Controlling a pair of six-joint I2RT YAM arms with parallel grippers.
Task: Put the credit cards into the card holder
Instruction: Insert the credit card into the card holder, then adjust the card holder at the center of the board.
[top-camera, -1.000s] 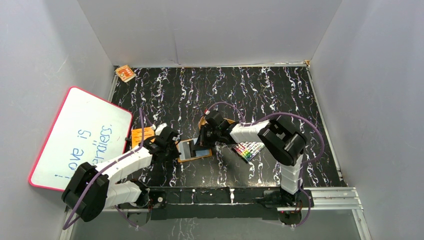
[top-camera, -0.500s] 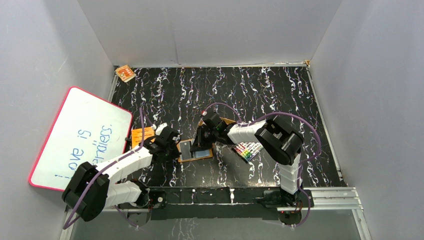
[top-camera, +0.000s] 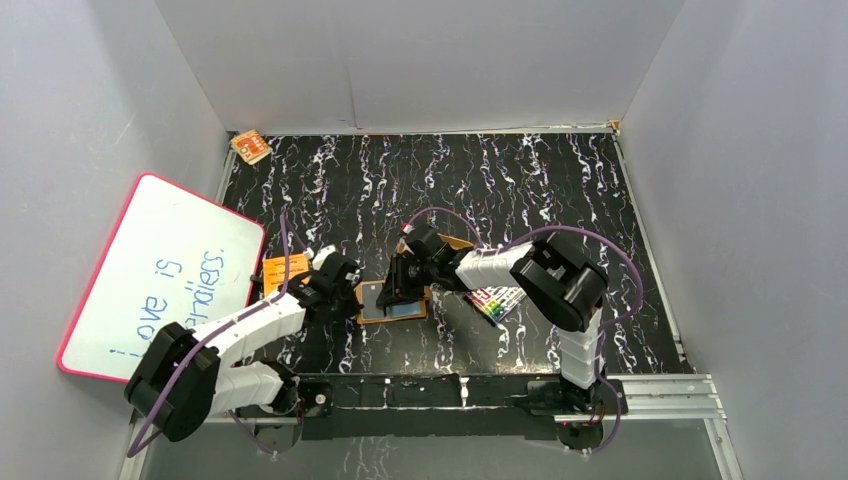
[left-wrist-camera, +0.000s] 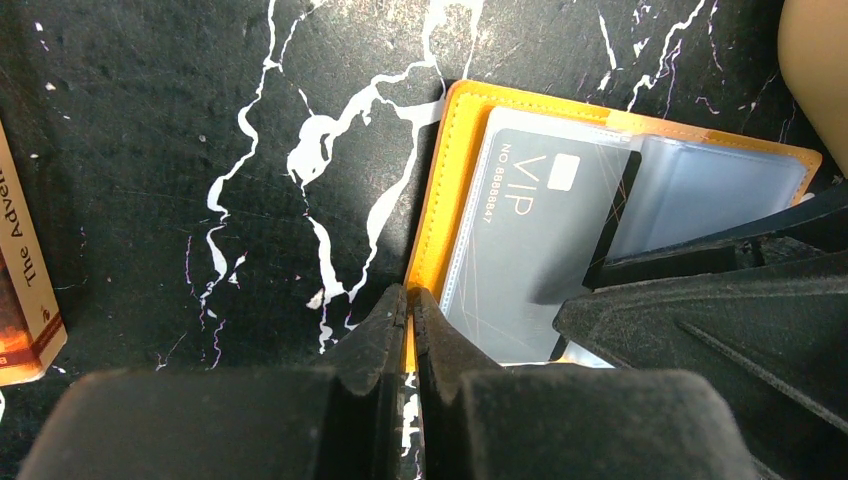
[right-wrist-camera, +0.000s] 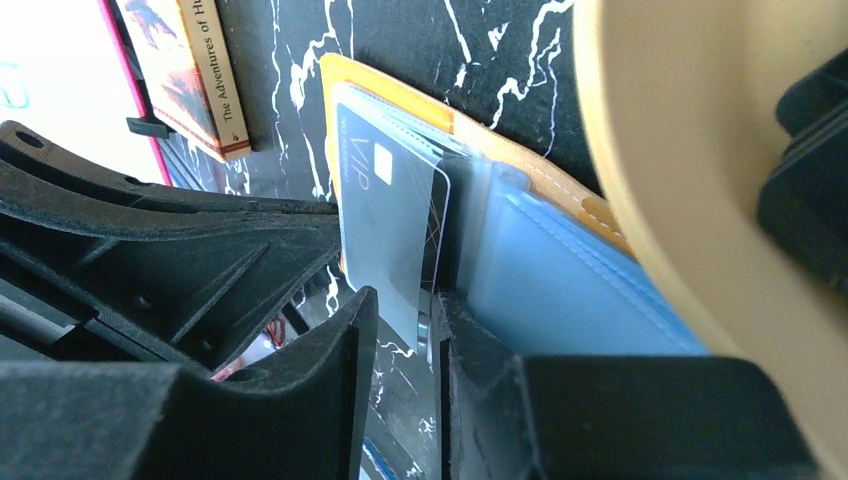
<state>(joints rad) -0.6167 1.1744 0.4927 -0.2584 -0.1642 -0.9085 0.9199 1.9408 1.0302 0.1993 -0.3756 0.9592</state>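
One dark card (left-wrist-camera: 530, 250) marked VIP lay in the open wallet (left-wrist-camera: 440, 190), which sat flat on the black marbled table (left-wrist-camera: 150, 150), at lower centre of the overhead view. Most of the card looked tucked under a clear sleeve on the wallet's left half. Whether its right end was fully inside I could not tell.

The left gripper (left-wrist-camera: 409, 305) reached in from the lower edge of its own view, jaws pressed together on the wallet's orange rim, apparently nipping it to hold the wallet in place. The right gripper (right-wrist-camera: 408, 300) straddled the near edge of the card, its jaws a little apart with a gap on each side, so they were not clamping it. A tan tray (right-wrist-camera: 700, 150) filled the upper right of that view, just beside the wallet, and a book (right-wrist-camera: 190, 70) lay at upper left.

By my reading, the step in hand was seating and letting go of this card. The next move called for the right gripper to back away straight and clear, without catching the card's edge and pulling it out again, while the left held the wallet down. Other dark, card-like pieces showed in the tan tray.
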